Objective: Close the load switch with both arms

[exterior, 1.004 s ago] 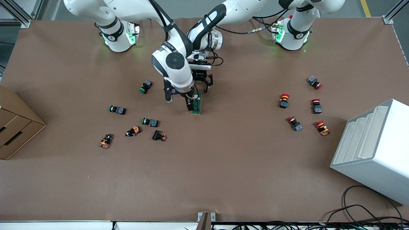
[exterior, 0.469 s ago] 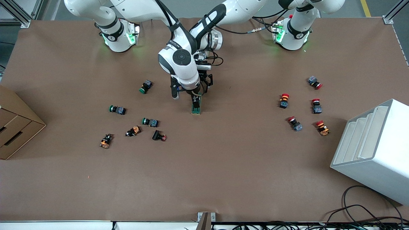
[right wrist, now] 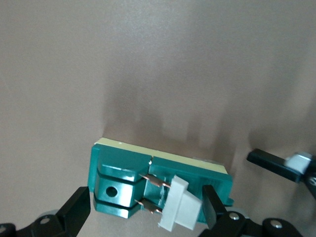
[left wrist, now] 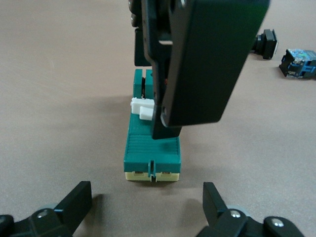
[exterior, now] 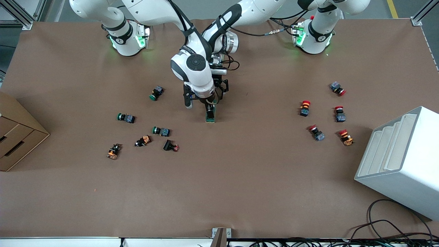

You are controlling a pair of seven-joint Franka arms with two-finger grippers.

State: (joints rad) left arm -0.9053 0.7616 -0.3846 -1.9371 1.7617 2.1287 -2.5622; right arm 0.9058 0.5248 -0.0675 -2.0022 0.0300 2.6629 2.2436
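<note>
The load switch [exterior: 210,116], a dark green block with a white lever, lies at the table's middle. My right gripper [exterior: 209,107] is low over it, open. In the right wrist view the fingers [right wrist: 75,212] straddle the switch [right wrist: 123,173], and one finger stands right beside the white lever [right wrist: 180,210], which sticks up at a tilt. My left gripper [exterior: 220,92] is open just above the table at the switch's end that is farther from the front camera. In the left wrist view its fingertips [left wrist: 74,205] flank that end of the switch [left wrist: 152,148] without touching it.
Green and orange push buttons [exterior: 161,131] lie scattered toward the right arm's end. Red push buttons [exterior: 316,132] lie toward the left arm's end. A white rack [exterior: 401,161] and a cardboard box [exterior: 17,137] stand at the table's ends.
My right arm's wrist has swung toward the left arm's end, bringing its gripper over the switch. The left gripper has stayed in place.
</note>
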